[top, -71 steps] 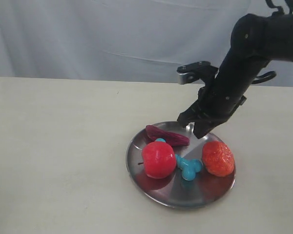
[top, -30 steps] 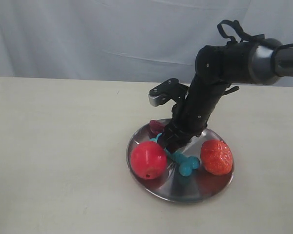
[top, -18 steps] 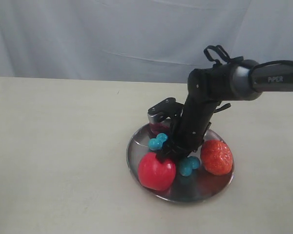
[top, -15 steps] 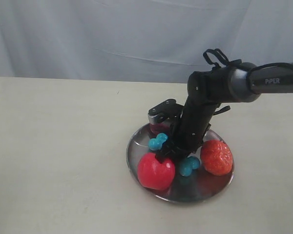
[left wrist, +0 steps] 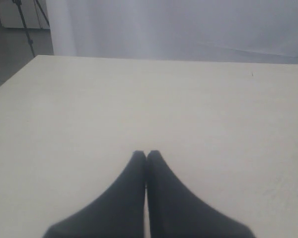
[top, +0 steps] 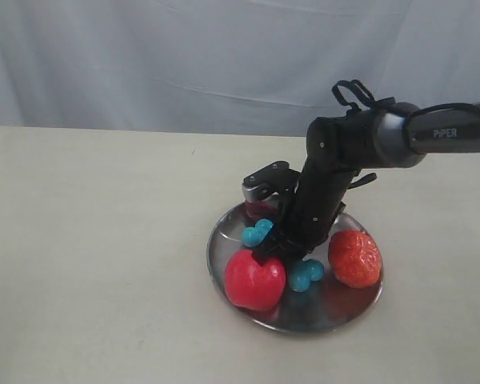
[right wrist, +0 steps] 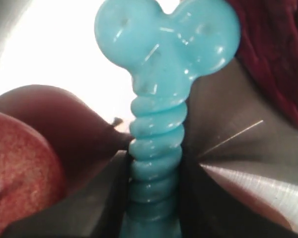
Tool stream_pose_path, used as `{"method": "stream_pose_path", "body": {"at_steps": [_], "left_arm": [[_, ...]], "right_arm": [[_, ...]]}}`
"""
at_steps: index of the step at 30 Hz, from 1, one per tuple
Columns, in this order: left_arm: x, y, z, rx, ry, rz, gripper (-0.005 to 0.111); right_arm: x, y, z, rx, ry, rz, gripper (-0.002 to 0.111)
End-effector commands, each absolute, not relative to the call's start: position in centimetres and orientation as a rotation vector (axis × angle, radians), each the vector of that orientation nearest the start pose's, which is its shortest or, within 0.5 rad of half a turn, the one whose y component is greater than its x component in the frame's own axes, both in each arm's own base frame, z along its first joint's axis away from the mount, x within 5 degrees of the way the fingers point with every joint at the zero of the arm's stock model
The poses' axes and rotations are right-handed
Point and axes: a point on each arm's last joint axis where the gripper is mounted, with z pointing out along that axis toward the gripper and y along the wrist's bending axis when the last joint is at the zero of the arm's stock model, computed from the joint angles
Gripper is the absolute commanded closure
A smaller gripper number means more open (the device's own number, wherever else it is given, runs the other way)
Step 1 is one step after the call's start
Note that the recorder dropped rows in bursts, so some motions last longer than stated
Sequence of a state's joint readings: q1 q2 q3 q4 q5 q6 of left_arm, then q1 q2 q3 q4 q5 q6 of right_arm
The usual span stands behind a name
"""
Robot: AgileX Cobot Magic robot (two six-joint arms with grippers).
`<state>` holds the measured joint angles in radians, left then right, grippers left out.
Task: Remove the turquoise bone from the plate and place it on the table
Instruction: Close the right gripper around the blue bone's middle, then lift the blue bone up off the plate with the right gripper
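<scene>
Lowered onto the plate [top: 340, 308], right pincer [right wrist: 155, 166] grips turquoise bone [right wrist: 161, 54] mid-shaft.

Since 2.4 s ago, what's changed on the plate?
The right gripper dropped from above the far rim of the plate and closed on the shaft of the turquoise bone. The apple was nudged toward the front rim. The orange-red fruit and the plate stayed put.

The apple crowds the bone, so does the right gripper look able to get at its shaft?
Seemingly yes: the right gripper has a finger on each side of the bone, at its ribbed shaft. The apple sits close beside one finger without blocking it.
</scene>
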<state>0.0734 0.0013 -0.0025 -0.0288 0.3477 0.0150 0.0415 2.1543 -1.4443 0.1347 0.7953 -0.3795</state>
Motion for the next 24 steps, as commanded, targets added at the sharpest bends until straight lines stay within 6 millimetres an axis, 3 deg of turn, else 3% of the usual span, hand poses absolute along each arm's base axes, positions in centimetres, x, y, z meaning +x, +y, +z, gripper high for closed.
{"method": "stream_pose_path", "body": {"at_steps": [1, 4, 10, 16, 20, 24], "left_arm": [[5.3, 0.3, 18.2, -0.082, 1.824, 0.03, 0.107], [5.3, 0.3, 18.2, -0.082, 1.824, 0.03, 0.107], [5.3, 0.3, 18.2, -0.082, 1.824, 0.03, 0.107], [5.3, 0.3, 18.2, -0.082, 1.824, 0.03, 0.107], [5.3, 0.3, 18.2, -0.082, 1.824, 0.03, 0.107], [5.3, 0.3, 18.2, -0.082, 1.824, 0.03, 0.107]], "right_arm": [[41.6, 2.3, 13.4, -0.479, 2.917, 0.077, 0.109], [41.2, 2.3, 16.3, -0.456, 2.868, 0.071, 0.109], [39.1, 2.2, 25.1, -0.375, 2.689, 0.048, 0.109], [34.6, 1.3, 34.3, -0.239, 2.485, -0.049, 0.109], [30.8, 0.1, 38.9, -0.125, 2.375, -0.171, 0.109], [27.4, -2.3, 42.4, 0.003, 2.321, -0.245, 0.109]]}}
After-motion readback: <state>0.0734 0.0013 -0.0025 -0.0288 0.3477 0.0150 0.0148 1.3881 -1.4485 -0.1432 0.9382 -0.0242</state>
